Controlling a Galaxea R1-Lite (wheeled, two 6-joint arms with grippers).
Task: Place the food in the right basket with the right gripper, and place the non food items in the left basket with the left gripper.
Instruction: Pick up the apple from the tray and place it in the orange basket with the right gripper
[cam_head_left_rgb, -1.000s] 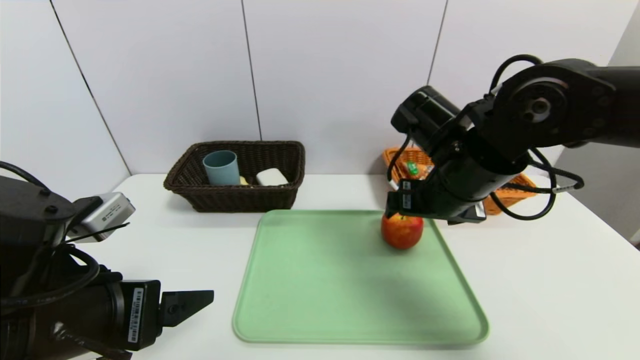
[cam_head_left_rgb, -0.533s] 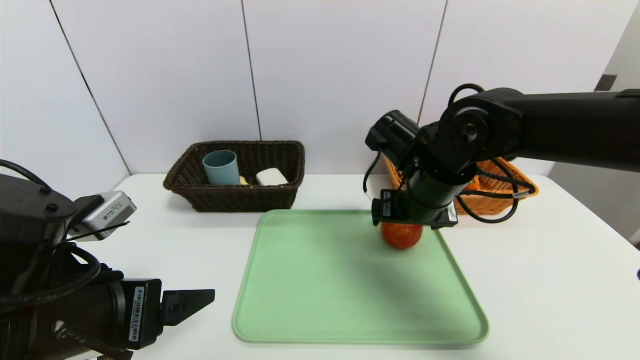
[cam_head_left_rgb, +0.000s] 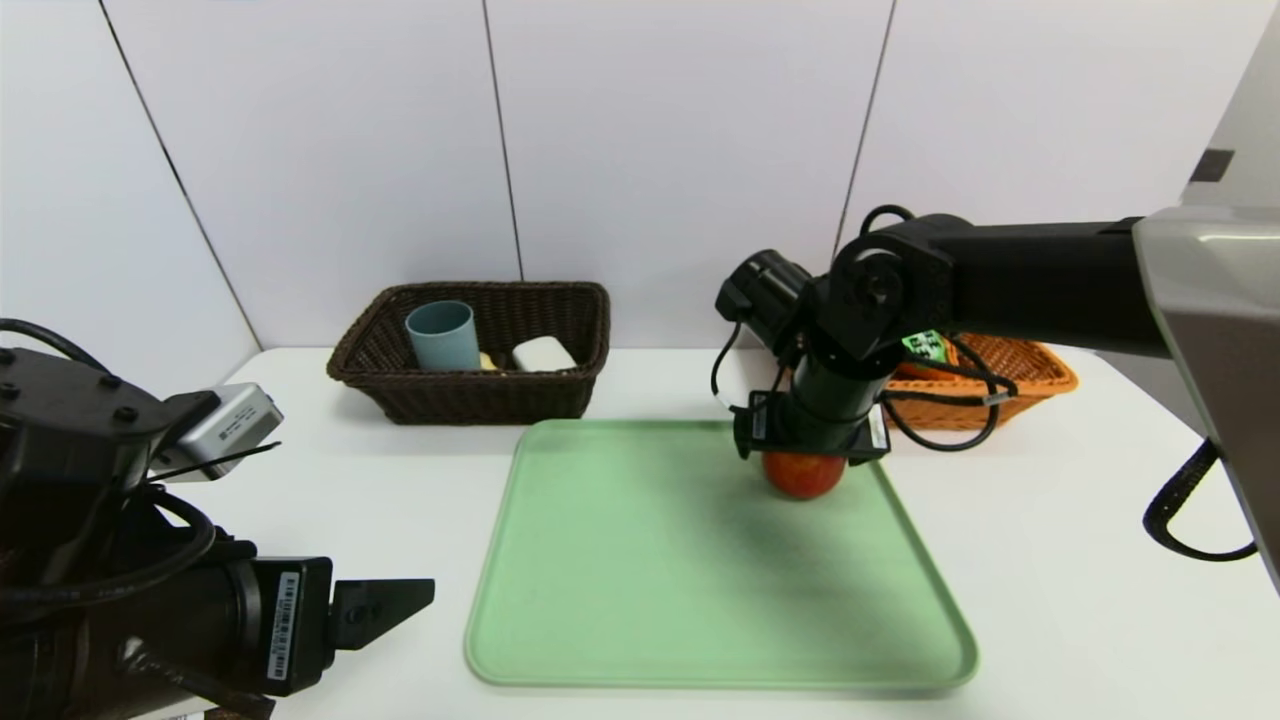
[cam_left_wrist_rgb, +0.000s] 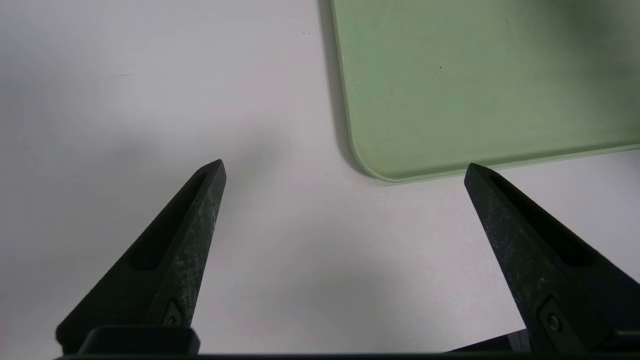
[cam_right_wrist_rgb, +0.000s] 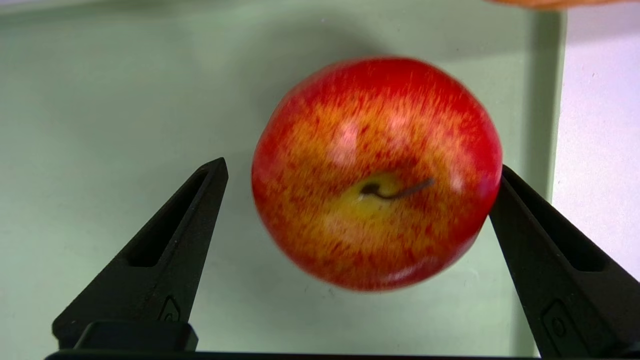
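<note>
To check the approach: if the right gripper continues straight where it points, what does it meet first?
Most likely the round red-yellow apple on the green plastic tray: the open right gripper already straddles it, one finger seemingly touching.

A pale green tray (cam_head_left_rgb: 640, 600) lies flat on the white table (cam_head_left_rgb: 1100, 600), white wall panels (cam_head_left_rgb: 650, 150) standing behind.

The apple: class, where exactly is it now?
In the head view, the apple sits on the green tray, near its far right edge, under the open right gripper.
</note>
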